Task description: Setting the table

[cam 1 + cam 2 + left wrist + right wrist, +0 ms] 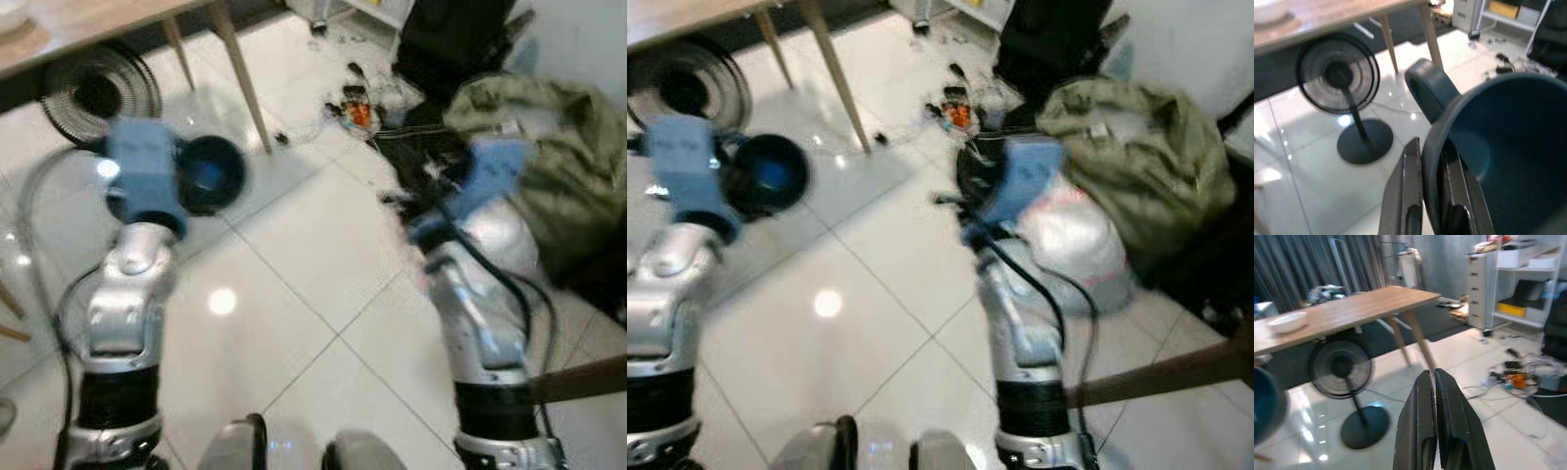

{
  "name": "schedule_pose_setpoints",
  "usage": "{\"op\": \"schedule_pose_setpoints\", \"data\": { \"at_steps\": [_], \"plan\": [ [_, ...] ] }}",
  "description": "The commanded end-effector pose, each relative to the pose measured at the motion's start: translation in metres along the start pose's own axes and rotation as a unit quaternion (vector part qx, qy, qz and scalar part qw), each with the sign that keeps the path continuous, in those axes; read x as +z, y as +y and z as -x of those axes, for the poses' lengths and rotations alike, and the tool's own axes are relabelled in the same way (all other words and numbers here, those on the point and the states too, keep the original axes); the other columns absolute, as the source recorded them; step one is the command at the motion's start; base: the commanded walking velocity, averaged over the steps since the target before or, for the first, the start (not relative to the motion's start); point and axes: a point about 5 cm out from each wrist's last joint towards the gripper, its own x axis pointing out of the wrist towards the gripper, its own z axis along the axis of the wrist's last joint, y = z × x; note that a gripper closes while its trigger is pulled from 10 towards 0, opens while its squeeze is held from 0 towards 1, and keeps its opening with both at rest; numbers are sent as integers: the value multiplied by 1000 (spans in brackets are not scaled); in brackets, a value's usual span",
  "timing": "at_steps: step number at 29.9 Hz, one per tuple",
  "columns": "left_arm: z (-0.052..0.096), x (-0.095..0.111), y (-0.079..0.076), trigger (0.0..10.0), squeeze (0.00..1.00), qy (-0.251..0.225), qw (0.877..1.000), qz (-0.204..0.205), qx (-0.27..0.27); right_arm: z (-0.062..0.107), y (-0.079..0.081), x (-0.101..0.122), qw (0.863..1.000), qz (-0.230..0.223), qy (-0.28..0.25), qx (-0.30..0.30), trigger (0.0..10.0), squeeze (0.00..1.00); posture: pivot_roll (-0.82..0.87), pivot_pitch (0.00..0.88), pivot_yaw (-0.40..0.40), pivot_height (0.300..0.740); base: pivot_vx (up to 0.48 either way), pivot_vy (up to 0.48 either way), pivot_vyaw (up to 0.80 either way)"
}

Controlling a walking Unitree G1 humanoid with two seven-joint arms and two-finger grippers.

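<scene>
My left gripper (1431, 161) is shut on the rim of a dark blue mug (1498, 156), one finger inside and one outside; its handle (1430, 90) sticks up beside the fingers. The same blue mug (211, 174) hangs in front of my left arm, above the white floor. My right gripper (1435, 396) is shut with nothing in it, held out toward the wooden table (1347, 311). A white bowl (1287, 322) rests on that table.
A black standing fan (1342, 369) is under the table, near its slanted wooden legs (240, 78). Cables and small gadgets (355, 108) litter the floor ahead. An olive bag (1136, 157) and a white sack (1068, 240) lie at my right.
</scene>
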Motion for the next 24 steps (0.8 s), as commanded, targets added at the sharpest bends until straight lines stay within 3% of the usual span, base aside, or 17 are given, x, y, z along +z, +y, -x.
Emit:
{"op": "schedule_pose_setpoints", "data": {
  "at_steps": [1, 12, 14, 17, 24],
  "plan": [
    [3, 2, -8, 10000, 0, -14, 1000, -7, -15, 2, -9, -4, 1000, 12, 7, -22, 10000, 0, -78, 61, 36, 740, 454, 0, 0],
    [6, 7, -13, 10000, 0, -43, 997, -31, -51, -4, -22, -5, 996, 37, 11, -83, 10000, 0, -70, 62, 38, 740, 456, 0, 0],
    [7, 9, -16, 10000, 0, -52, 996, -32, -69, -4, -24, -5, 995, 45, 11, -89, 10000, 0, -70, 61, 37, 740, 458, 0, 0],
    [10, 17, -24, 10000, 0, -78, 988, -22, -129, -4, -33, -1, 990, 92, 5, -109, 10000, 0, -75, 59, 41, 740, 458, 0, 0],
    [13, 19, -32, 10000, 0, -91, 981, -39, -166, -3, -45, 4, 986, 117, 1, -117, 10000, 0, -89, 54, 39, 740, 458, 0, 0]
  ]
}}
